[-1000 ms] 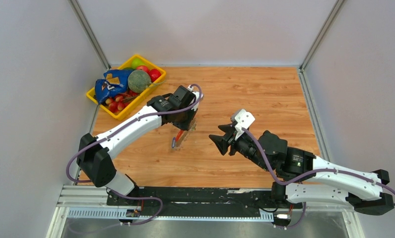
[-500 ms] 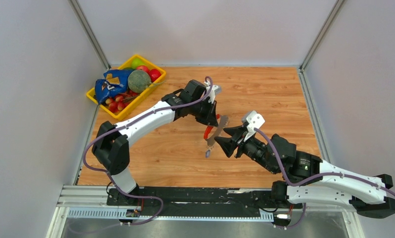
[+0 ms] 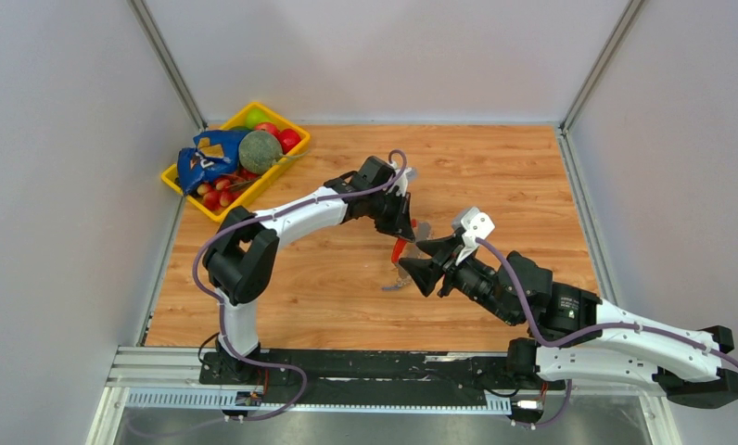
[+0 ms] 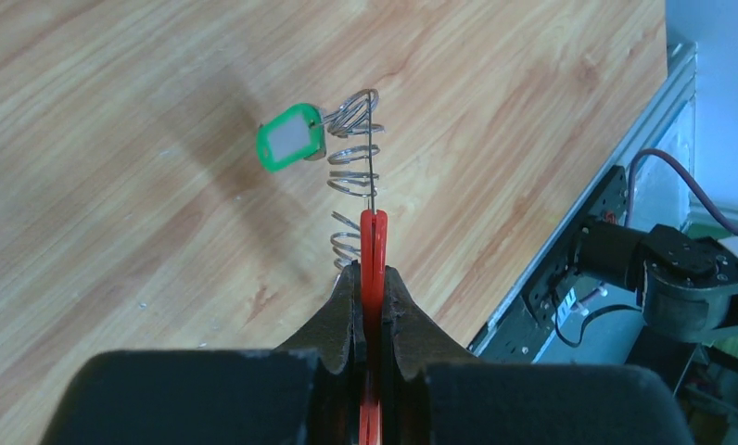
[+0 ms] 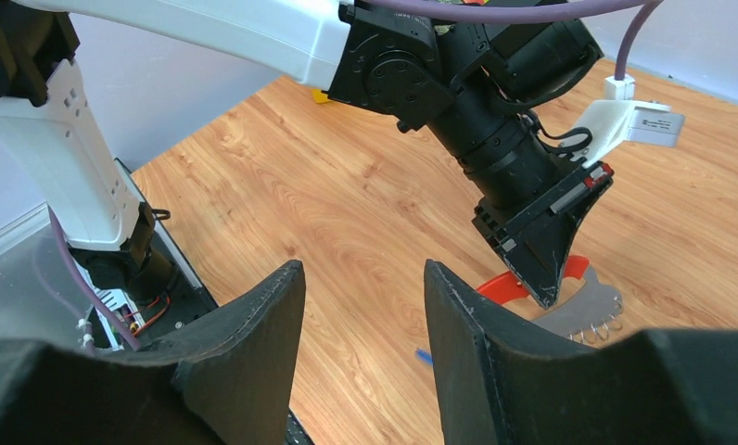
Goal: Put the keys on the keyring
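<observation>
Top view, centre of frame: the left fingers (image 3: 400, 227) hold the keyring (image 3: 399, 250) off the counter (image 3: 523, 176), with the right fingers (image 3: 428, 271) just beside it.

Left wrist view: the fingers are clamped on the red clip (image 4: 374, 246), and the green key (image 4: 289, 139) hangs from the wire coil (image 4: 351, 162).

Right wrist view: the fingers are spread and empty. A small blue piece (image 5: 423, 354), probably the blue key, hangs from the held keyring at lower centre.
</observation>
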Robot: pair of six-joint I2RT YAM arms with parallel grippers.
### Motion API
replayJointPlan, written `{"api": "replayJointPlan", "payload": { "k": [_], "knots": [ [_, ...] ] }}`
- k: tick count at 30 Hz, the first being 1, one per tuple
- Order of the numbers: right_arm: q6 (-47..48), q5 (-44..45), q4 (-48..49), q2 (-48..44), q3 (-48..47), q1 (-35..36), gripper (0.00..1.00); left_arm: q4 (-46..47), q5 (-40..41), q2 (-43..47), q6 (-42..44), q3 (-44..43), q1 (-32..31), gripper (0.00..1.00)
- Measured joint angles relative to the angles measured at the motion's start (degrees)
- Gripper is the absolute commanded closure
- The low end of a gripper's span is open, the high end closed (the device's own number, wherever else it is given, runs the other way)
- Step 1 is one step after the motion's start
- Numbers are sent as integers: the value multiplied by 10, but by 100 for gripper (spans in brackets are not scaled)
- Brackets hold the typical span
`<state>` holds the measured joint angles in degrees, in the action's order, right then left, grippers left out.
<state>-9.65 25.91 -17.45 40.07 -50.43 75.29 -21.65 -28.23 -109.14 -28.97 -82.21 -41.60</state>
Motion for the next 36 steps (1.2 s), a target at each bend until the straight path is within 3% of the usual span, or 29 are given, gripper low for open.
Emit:
{"api": "replayJointPlan", "payload": {
  "k": [13,19,23,26,30,36],
  "knots": [
    [-3,-5,0,7,7,0,44,33,4,0,-8,80,58,69],
    [-4,-6,0,10,7,0,31,35,21,0,-5,87,60,58],
    [-4,-7,1,19,7,0,15,29,54,3,1,92,60,44],
    [-6,-7,0,25,7,0,8,16,89,21,7,102,60,42],
    [-6,-4,0,29,7,0,1,-9,139,74,13,104,61,34],
    [-6,2,1,38,7,0,0,-22,200,177,28,104,61,29]
  ]
}}
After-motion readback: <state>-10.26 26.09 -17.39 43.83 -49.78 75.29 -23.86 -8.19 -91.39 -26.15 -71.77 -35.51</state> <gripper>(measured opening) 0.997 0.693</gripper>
